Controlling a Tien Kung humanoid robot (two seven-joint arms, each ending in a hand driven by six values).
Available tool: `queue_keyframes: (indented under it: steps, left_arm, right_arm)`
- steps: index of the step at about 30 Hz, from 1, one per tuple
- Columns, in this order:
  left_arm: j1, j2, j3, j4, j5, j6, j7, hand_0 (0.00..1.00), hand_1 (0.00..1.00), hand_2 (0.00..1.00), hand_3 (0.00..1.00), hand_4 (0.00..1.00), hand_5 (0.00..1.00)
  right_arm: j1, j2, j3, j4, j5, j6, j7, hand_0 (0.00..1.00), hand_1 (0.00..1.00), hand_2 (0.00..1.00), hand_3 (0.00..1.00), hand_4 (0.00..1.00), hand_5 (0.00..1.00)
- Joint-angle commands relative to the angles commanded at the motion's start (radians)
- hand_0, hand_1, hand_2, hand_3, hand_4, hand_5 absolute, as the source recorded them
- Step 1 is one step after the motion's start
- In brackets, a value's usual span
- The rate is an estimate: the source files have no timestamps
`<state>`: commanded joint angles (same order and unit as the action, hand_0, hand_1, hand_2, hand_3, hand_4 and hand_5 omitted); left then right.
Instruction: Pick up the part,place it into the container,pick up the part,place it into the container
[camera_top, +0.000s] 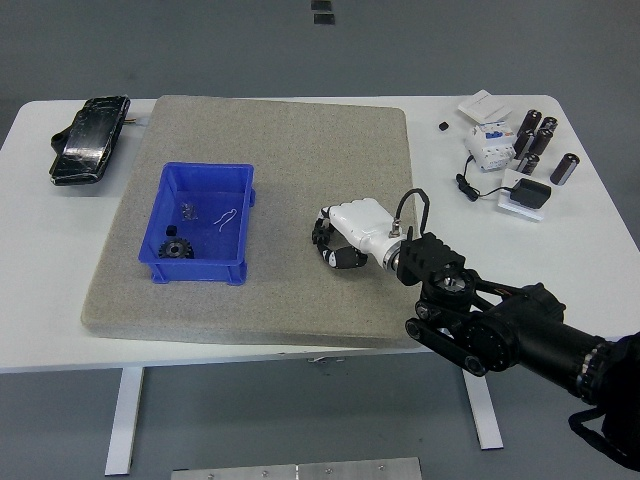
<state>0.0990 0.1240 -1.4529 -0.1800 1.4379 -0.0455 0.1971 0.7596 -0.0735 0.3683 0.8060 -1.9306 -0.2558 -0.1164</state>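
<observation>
The right hand (345, 235) is curling its fingers around a small black gear (322, 234) on the grey mat (280, 150), which is covering the middle of the white counter (40, 230). At nine o'clock from the gear, well apart, a blue container (243, 225) is holding another gear (175, 248).

White table (40, 300) on white metal legs (123, 420), over a grey floor (300, 40). Grey felt mat (280, 140) covers the table's middle. Two small dark floor markings (322, 11) at top centre. A metal plate (300, 470) at bottom edge. Lighting even, diffuse.
</observation>
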Motion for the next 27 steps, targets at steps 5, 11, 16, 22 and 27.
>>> queue_keyframes:
  steps: [5, 11, 16, 22, 27]
  left_arm:
    - [0.000, 0.000, 0.001, 0.000, 0.000, 0.000, 0.000, 0.667, 0.647, 0.628, 0.552, 0.677, 0.405]
    - [0.000, 0.000, 0.002, 0.000, -0.002, 0.000, 0.000, 0.667, 0.646, 0.629, 0.552, 0.677, 0.407]
    - [0.001, 0.000, 0.004, 0.000, -0.005, 0.000, 0.000, 0.667, 0.646, 0.631, 0.552, 0.681, 0.415]
    - [0.000, 0.000, 0.005, 0.000, -0.007, 0.001, 0.000, 0.667, 0.647, 0.632, 0.553, 0.683, 0.419]
    - [-0.001, 0.001, 0.006, 0.000, -0.006, 0.001, 0.001, 0.667, 0.647, 0.633, 0.551, 0.684, 0.420]
  right_arm:
    - [0.000, 0.002, -0.002, -0.001, 0.006, -0.001, -0.002, 0.444, 0.511, 0.447, 0.597, 0.695, 0.094]
    - [0.001, 0.008, -0.006, -0.001, 0.013, -0.007, 0.000, 0.449, 0.508, 0.439, 0.587, 0.701, 0.078]
    - [0.004, 0.010, -0.004, 0.007, 0.020, -0.015, 0.004, 0.438, 0.511, 0.434, 0.581, 0.694, 0.073]
    - [0.016, 0.017, -0.002, 0.022, 0.029, -0.023, 0.009, 0.437, 0.511, 0.427, 0.576, 0.692, 0.074]
    - [0.035, 0.033, -0.007, 0.041, 0.030, -0.027, 0.011, 0.442, 0.509, 0.427, 0.576, 0.693, 0.073]
